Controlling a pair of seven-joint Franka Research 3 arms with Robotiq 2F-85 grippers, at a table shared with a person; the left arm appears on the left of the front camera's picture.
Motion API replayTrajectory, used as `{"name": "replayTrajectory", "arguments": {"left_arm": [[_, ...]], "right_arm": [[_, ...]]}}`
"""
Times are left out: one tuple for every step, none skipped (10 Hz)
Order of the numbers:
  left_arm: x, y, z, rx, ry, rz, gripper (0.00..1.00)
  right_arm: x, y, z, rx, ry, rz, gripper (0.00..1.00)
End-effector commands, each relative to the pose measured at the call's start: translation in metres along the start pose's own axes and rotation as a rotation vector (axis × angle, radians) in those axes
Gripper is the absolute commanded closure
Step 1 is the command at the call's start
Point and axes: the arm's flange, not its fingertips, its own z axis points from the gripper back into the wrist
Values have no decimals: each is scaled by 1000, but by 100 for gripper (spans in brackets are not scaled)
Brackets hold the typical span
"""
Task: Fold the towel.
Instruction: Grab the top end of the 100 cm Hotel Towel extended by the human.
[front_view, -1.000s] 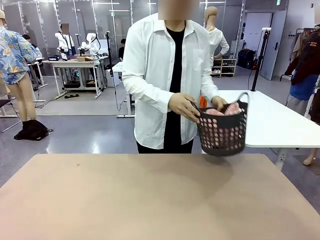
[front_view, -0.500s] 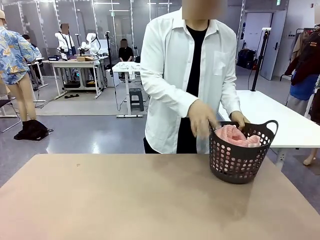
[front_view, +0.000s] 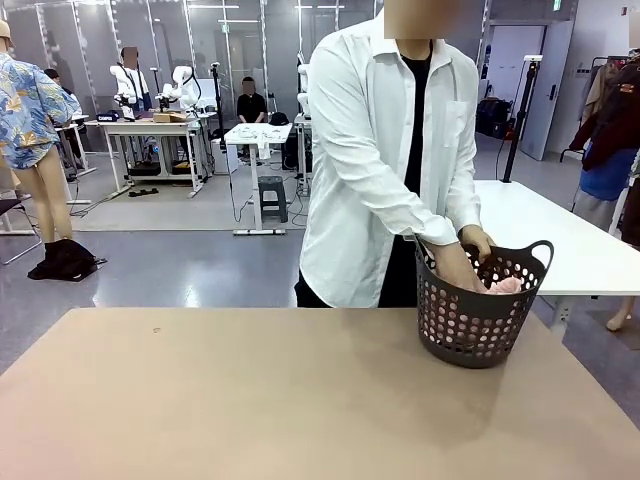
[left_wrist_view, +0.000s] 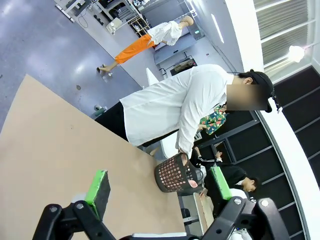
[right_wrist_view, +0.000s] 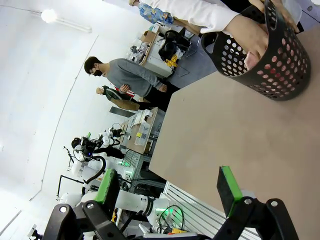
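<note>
- Front view: you've got the dark basket (front_view: 478, 325) on the surface (front_view: 250, 400), far right side, just in front of the person (front_view: 390, 150) in a white shirt.
- Towel (front_view: 506, 285) sits bunched inside the basket; pink shows over the rim & thru the holes.
- Person has one hand (front_view: 453, 266) down inside the basket, other hand (front_view: 478, 241) at its far rim.
- Left wrist view: left jaws wide, green pads (left_wrist_view: 98, 184) well apart, above bare surface; basket far off w/ person bent over it.
- Right wrist view: right jaws wide too, pads (right_wrist_view: 227, 186) well apart; basket near top right, person's hand inside it.
</note>
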Motion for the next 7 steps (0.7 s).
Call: {"name": "replayTrajectory", "arguments": {"left_arm": [[4,0,-3,-21,-5,-22,0],[4,0,-3,-21,-5,-22,0],[4,0,-3,-21,-5,-22,0],[4,0,-3,-21,-5,-22,0],[4,0,-3,-21,-5,-22,0],[4,0,-3,-21,-5,-22,0],[4,0,-3,-21,-5,-22,0]], "right_arm": [[2,1,0,12,-6,22,0],[2,1,0,12,-6,22,0],[2,1,0,12,-6,22,0],[2,1,0,12,-6,22,0],[2,1,0,12,-6,22,0],[2,1,0,12,-6,22,0],[2,1,0,12,-6,22,0]]}}
